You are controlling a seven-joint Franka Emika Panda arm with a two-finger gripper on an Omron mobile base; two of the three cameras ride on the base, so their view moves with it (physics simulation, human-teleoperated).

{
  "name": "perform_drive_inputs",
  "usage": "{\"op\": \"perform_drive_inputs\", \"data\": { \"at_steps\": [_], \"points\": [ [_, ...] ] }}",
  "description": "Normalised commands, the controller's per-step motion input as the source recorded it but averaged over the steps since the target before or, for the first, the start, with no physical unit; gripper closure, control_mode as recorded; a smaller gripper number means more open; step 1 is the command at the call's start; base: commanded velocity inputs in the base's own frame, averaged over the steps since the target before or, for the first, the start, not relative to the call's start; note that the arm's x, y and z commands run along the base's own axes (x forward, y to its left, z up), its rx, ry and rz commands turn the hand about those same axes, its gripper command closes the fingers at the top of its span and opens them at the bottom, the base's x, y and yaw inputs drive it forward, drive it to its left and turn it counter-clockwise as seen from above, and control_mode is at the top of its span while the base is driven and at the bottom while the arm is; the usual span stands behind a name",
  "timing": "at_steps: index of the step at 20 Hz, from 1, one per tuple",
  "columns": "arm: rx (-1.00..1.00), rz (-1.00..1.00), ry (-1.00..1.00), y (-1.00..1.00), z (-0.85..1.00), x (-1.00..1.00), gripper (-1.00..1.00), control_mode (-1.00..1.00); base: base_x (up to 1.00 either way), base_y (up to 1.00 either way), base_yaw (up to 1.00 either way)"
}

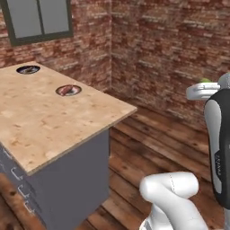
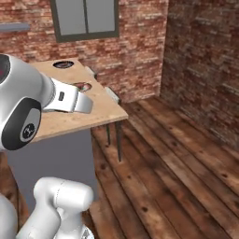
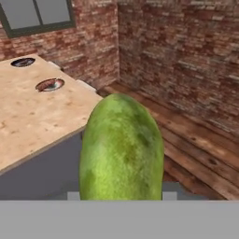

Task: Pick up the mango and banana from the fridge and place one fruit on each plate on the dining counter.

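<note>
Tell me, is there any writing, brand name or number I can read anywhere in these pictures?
None can be read.
Faint dark marks on the robot arm: too small and blurred to read.
The plates carry patterns, not words.
The mango has no label.

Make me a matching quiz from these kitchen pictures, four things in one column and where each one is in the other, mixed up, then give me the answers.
Things:
1. mango
2. plate with the red ring
3. other plate
4. window

Places:
A. on the brick wall behind the dining counter
B. on the counter, far end near the wall
C. held up close in the jaws of the gripper, off the counter
D. on the counter, nearer the arm

Pairs: 1-C, 2-D, 3-B, 4-A
</note>
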Motion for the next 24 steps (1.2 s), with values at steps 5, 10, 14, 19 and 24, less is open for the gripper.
{"op": "perform_drive_inputs", "data": {
  "at_steps": [5,10,14,19,24],
  "points": [
    [0.0,0.0,0.0,0.0,0.0,0.0,1.0,1.0,0.31,-1.0,0.33],
    [0.0,0.0,0.0,0.0,0.0,0.0,1.0,1.0,0.4,-1.0,0.39],
    [0.0,0.0,0.0,0.0,0.0,0.0,1.0,1.0,0.51,-0.95,0.52],
    [0.0,0.0,0.0,0.0,0.0,0.0,1.0,1.0,0.28,-0.7,0.67],
    [0.0,0.0,0.0,0.0,0.0,0.0,1.0,1.0,0.0,-0.82,0.62]
  ]
}}
